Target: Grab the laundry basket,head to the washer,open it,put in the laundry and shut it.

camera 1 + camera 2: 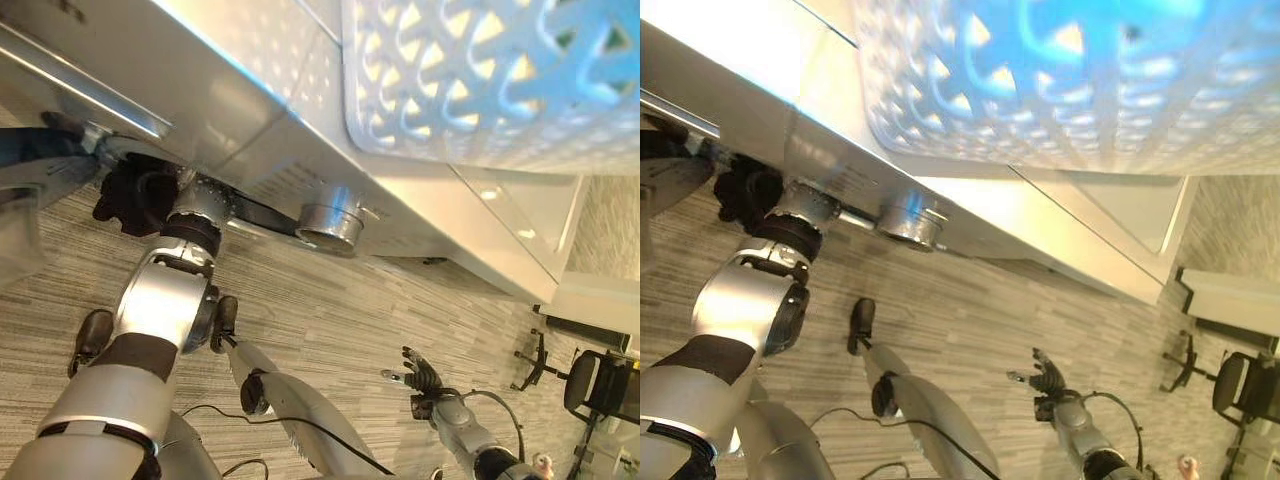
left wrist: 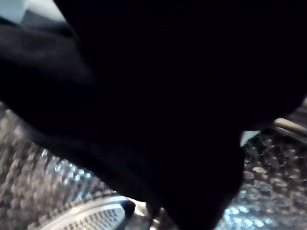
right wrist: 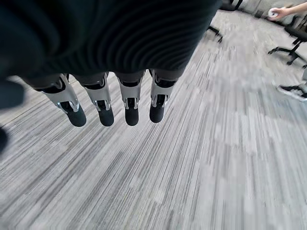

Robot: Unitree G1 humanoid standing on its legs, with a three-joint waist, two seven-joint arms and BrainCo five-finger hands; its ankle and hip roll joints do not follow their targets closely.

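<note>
no text, label or number can be read anywhere.

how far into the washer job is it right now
Still loading, by the look of it: the white laundry basket sits on top of the washer, so the carry is finished, and the drum's perforated metal shows, so the door seems open. In hand: the left hand is at the opening with dark cloth in front of it; its grip is hidden. The right hand hangs open over the carpet. Left: finish loading, shut the door.
</note>
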